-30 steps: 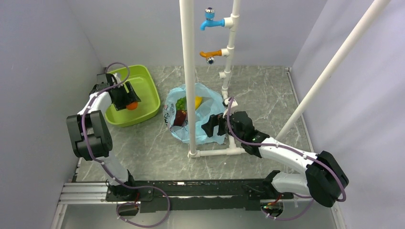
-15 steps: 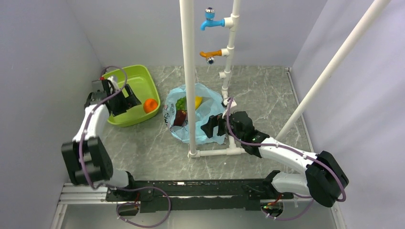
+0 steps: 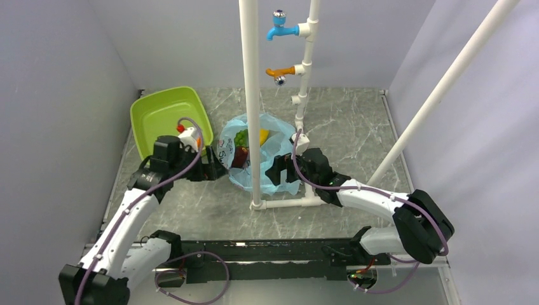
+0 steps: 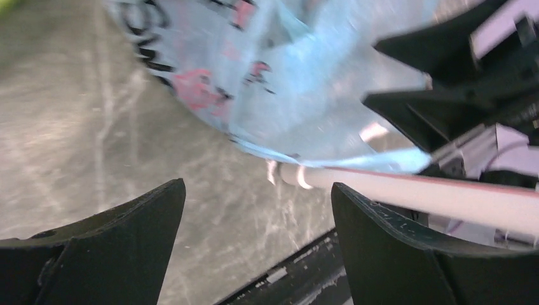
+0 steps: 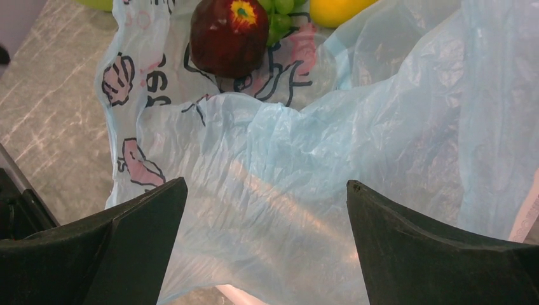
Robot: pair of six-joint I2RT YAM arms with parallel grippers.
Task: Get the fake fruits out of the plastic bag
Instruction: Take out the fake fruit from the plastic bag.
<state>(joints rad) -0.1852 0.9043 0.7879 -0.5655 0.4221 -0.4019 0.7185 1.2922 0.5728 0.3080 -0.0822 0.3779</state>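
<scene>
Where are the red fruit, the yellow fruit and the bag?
red fruit (image 5: 229,38), right wrist view, middle of its dark skin.
yellow fruit (image 5: 337,7), right wrist view, its visible part at the top edge.
bag (image 5: 356,159), right wrist view, plain crinkled sheet.

We are looking at a grey marbled table (image 3: 343,121) with pale walls (image 3: 63,63) closing it in. A lime-green tray (image 3: 159,117) is sitting at its far left. A white upright pipe (image 3: 250,95) is rising from mid-table, meeting a low horizontal pipe (image 3: 286,203) at its foot. Behind, a second upright pipe (image 3: 305,82) is carrying a blue tap (image 3: 279,28) above an orange tap (image 3: 279,73). A slanted pipe (image 3: 445,82) is crossing the right side, and a black rail (image 3: 267,251) is running along the near edge.
</scene>
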